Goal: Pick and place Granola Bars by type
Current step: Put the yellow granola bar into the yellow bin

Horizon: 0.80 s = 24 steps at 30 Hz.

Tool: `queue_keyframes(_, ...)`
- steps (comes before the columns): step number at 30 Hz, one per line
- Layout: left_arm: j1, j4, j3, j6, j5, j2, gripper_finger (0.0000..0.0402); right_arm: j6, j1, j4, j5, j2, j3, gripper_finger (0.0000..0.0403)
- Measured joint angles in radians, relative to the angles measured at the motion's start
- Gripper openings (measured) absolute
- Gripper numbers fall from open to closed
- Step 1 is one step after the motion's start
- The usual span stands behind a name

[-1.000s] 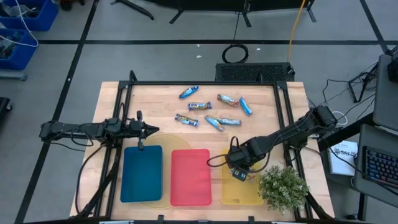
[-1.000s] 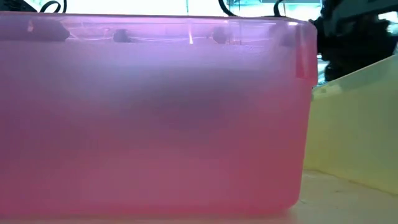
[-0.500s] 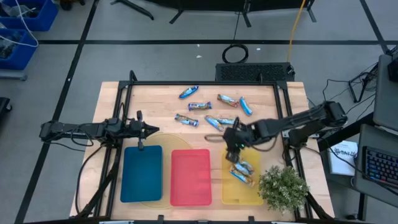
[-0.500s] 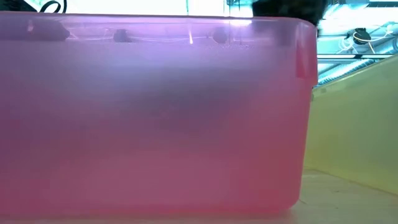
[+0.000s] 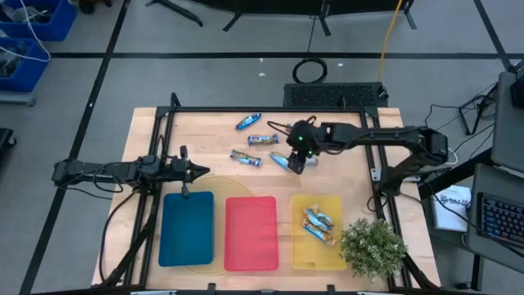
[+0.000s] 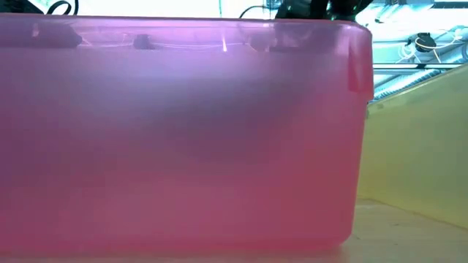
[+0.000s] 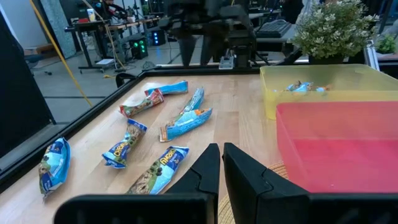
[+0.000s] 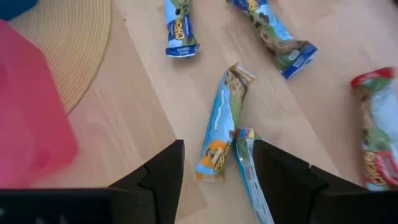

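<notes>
So far I am counting two bars (image 5: pixel 319 224) lying in the yellow tray (image 5: pixel 299 250); seven are waiting loose. I am holding the right gripper (image 8: pixel 214 163) spread open, empty, directly over an orange-marked bar (image 8: pixel 222 127), while the left gripper (image 7: pixel 221 163), pinched together, is idling well apart.

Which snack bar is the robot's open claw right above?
The blue bar with orange ends, lying between the right gripper's open jaws. Another bar lies right against it; the rest lie farther off.

Right gripper (image 5: pixel 295 161) is stretched out over the middle of the table with its fingers spread apart, while the left gripper (image 5: pixel 199 171) sits parked, fingers pinched together.
</notes>
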Motion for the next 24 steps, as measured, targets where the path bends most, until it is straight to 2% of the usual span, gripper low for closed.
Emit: queue_keyframes(24, 0.000, 0.000, 0.000, 0.000, 0.000, 0.000, 0.0031, 0.000, 0.065, -0.017, -0.021, 0.260, 0.000, 0.0176)
